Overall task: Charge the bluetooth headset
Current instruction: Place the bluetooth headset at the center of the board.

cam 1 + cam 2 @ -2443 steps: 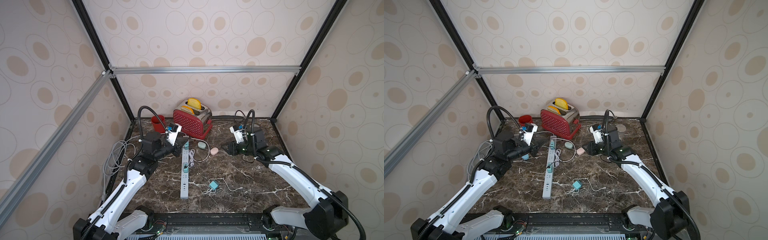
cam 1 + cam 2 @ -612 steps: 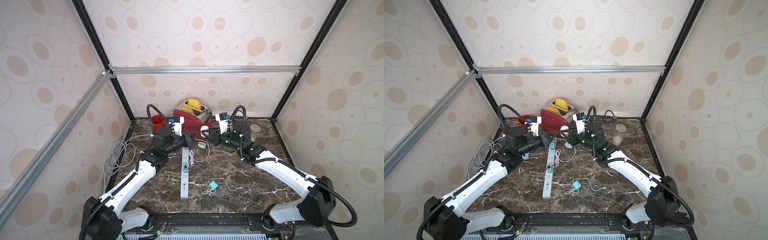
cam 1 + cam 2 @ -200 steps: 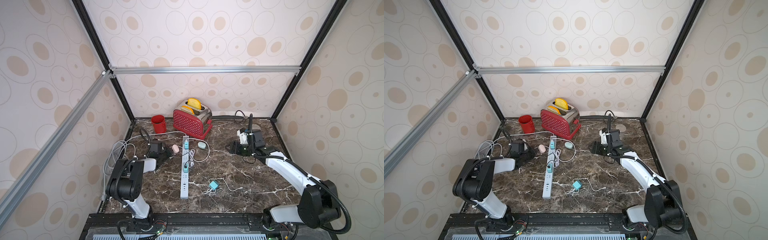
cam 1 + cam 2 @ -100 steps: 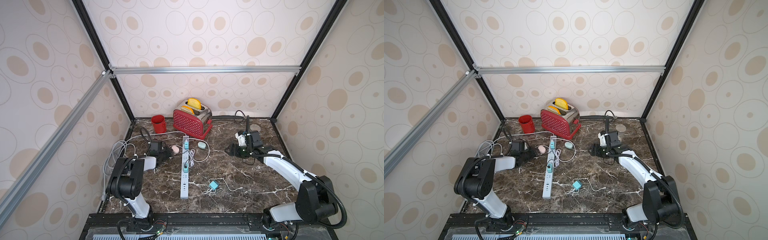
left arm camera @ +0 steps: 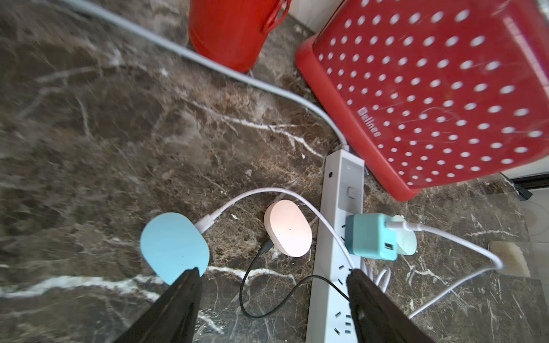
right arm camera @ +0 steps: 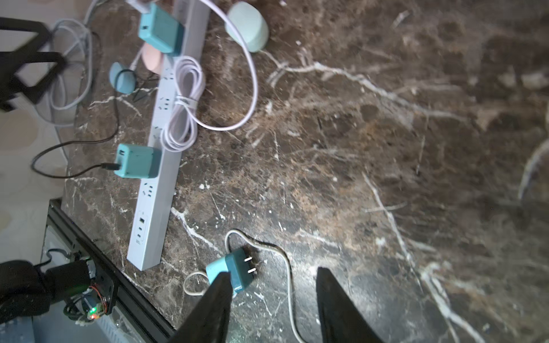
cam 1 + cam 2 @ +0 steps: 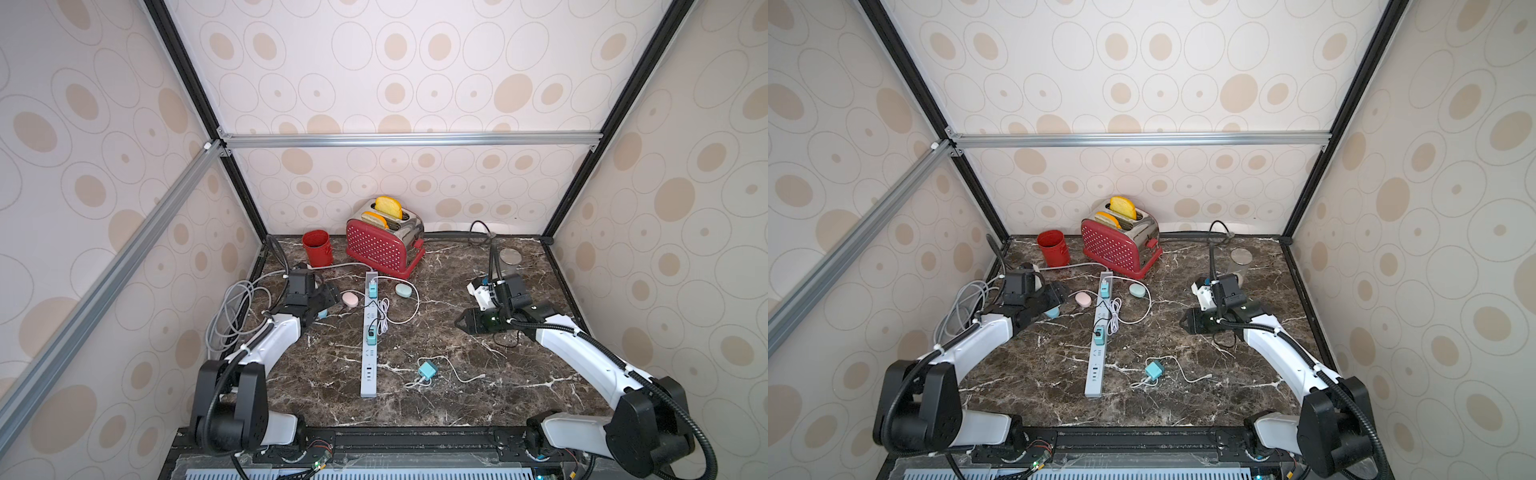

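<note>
Wrist views, clearer than top views: left tool (image 5: 272,270) wide, right tool (image 6: 273,271) narrower, both empty.

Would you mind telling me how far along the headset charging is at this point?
Looks done: the pink earbud case lies beside the power strip, a black cable ending at its edge and running to a teal charger plugged into the strip. In hand: nothing; left claw and right claw are open and empty. Left: checking that the plug is seated, which I cannot tell.
</note>
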